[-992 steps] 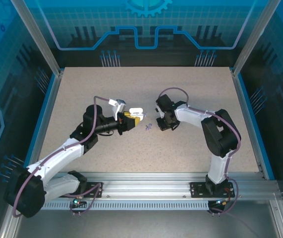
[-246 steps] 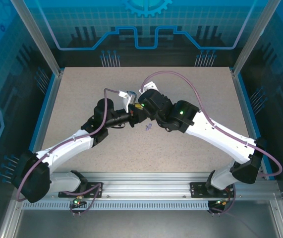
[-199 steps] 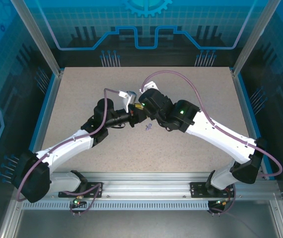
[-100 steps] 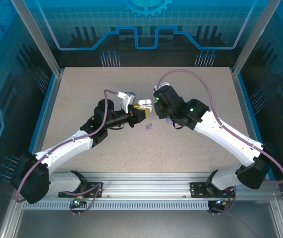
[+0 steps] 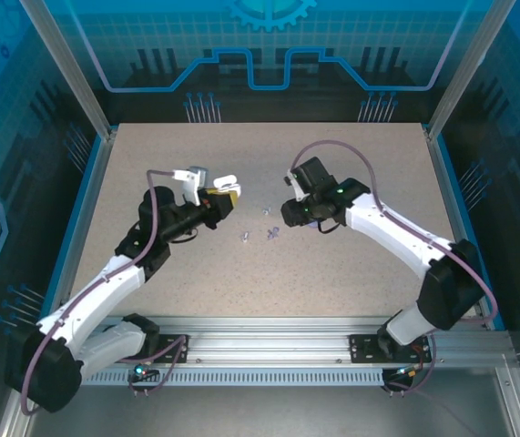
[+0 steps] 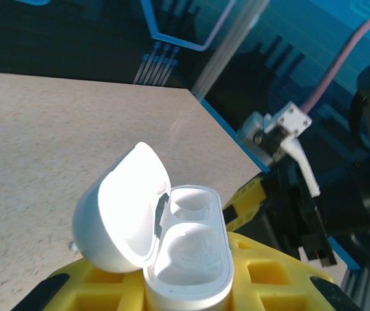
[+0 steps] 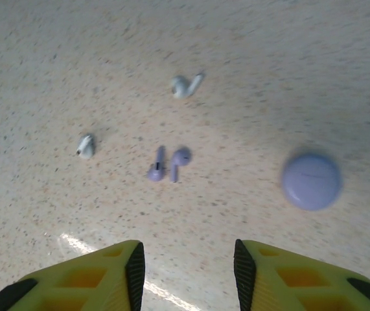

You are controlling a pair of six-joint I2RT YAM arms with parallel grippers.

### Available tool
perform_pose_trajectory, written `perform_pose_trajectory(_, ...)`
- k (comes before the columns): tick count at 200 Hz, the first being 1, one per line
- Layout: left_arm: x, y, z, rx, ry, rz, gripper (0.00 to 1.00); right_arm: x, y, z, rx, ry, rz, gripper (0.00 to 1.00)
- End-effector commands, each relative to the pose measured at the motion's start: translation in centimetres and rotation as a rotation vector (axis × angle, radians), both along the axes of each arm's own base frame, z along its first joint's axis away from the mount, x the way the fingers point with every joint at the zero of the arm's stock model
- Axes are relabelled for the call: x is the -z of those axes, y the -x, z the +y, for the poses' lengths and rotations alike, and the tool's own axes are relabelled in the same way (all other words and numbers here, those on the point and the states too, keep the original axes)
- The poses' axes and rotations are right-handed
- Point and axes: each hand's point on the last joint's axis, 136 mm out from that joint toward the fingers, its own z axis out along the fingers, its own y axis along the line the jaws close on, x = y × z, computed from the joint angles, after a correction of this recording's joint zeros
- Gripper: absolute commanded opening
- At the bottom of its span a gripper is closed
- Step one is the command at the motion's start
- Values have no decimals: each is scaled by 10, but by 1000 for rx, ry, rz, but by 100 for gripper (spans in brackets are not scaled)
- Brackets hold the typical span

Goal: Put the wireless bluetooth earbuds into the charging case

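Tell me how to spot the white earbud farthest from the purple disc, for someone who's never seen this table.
On the speckled table, ahead of the right gripper, lies a flat purple disc. In the right wrist view, go left past the lavender pair to the white earbud. Unlike the other white earbud, it lies alone at the far left.

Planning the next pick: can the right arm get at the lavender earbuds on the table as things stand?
Probably yes. The right gripper hangs open over the table, the lavender earbuds lie bare just ahead of it, nothing stands between, and the purple disc sits off to one side.
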Motion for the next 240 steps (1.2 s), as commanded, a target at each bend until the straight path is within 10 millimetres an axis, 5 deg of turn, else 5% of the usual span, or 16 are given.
perform_pose_trajectory(1, 16, 5, 18, -48, 34, 92, 15, 13, 3, 34, -125, -70, 44, 44)
perform_pose_trajectory(84, 23, 21, 46, -133, 21, 109, 16, 61, 5, 109, -350, -11, 142, 43)
perform_pose_trajectory(240, 21, 18, 58, -153, 66, 146, 15, 119, 6, 124, -721, 282, 117, 72)
